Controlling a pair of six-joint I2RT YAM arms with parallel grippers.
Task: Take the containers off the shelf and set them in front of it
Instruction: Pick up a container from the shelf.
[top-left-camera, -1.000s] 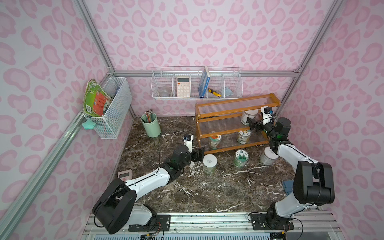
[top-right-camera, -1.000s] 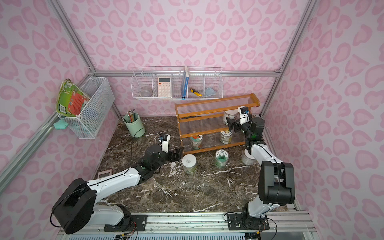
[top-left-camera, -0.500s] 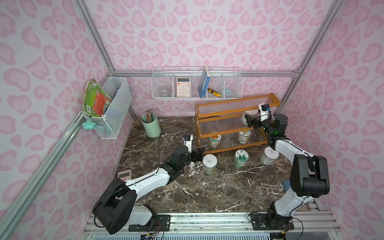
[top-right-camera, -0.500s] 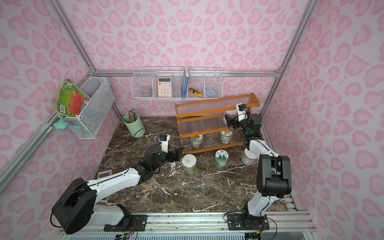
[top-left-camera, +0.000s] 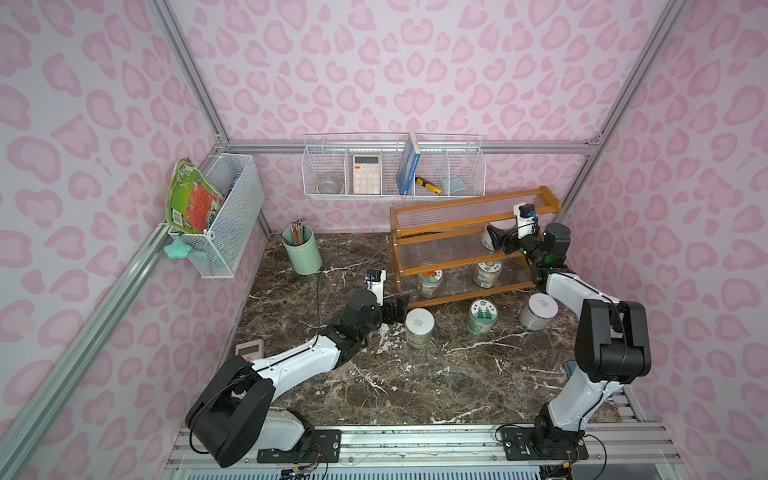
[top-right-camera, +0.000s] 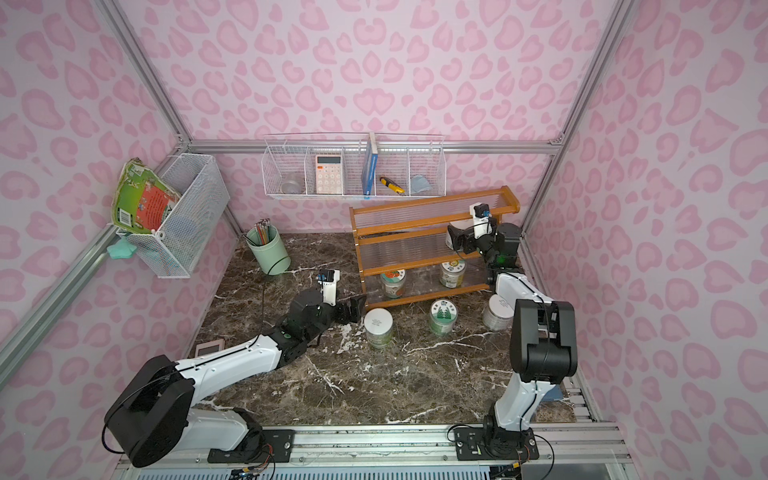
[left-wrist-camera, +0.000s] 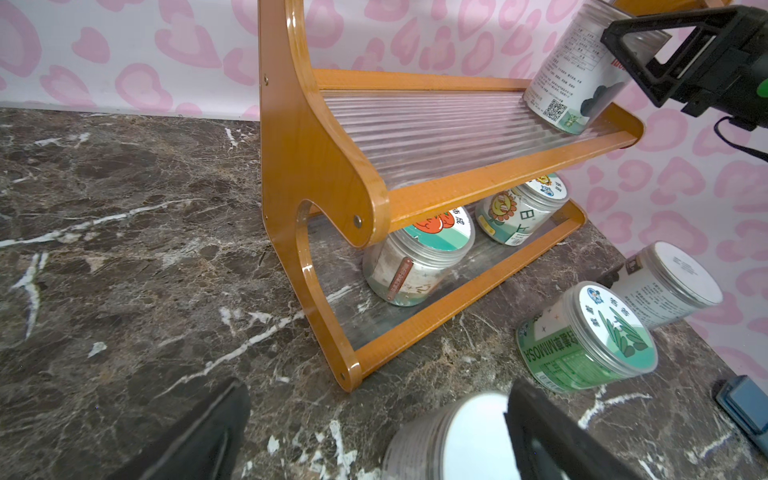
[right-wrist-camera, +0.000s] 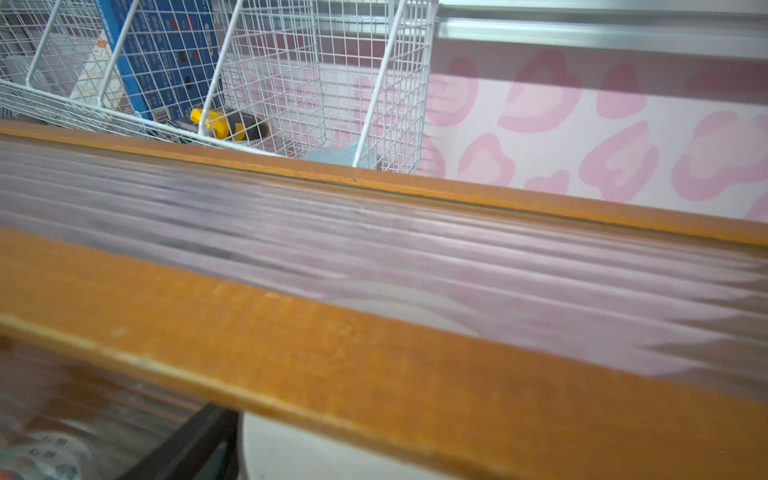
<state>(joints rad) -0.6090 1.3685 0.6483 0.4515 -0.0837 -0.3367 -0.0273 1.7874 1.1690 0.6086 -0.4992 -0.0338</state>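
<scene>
– Since three containers already stand on the dark marble tabletop in front of the orange-brown wooden three-tier shelf, we call it halfway in both top views: plain-white-lidded clear jar, green-labelled jar with a tree-pictured lid, pale-labelled jar with a white lid. Agree?

– Agree. We count three left on the shelf: orange-pictured-lid jar and flower-pictured-lid jar on the bottom tier, white-labelled clear jar with a dark picture on the middle tier. Right arm?

– Forearm raised toward the shelf's right end, wrist level with the middle tier. The right gripper has jaws spread either side of that jar. We judge a side grasp, since the tier above blocks a top one.

– Left arm?

– Stretched low across the marble, with the left gripper just beside the plain-white-lidded jar, jaws apart.

– Left wrist view?

– We see wide-spread fingers with that jar partly between them, standing free and not pinched. One right finger crosses the middle-tier jar near its lid. Whether it touches, we cannot tell.

– Right wrist view?

– Blurred front rail and clear ribbed panel. A white lid shows under the rail, with one black finger beside it. The white wire basket is behind.
</scene>
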